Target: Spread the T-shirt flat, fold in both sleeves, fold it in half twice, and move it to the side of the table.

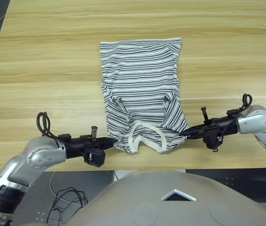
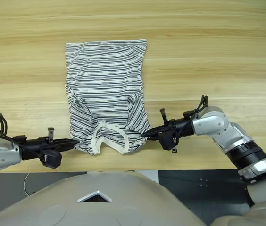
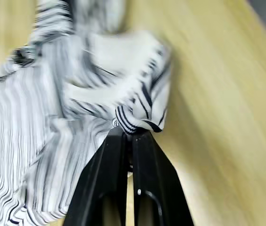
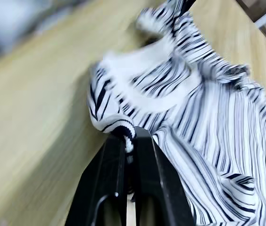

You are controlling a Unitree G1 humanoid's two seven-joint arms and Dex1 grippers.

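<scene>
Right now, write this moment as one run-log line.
T-shirt: sleeves folded in, flat on wooden table | left jaws: shut on near-left corner | right jaws: shut on near-right corner

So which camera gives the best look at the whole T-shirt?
The left eye view: the whole T-shirt lies on the table, hem to collar. The right eye view matches. The wrist views are close-ups, where the left gripper and right gripper each pinch a bunched corner.
</scene>
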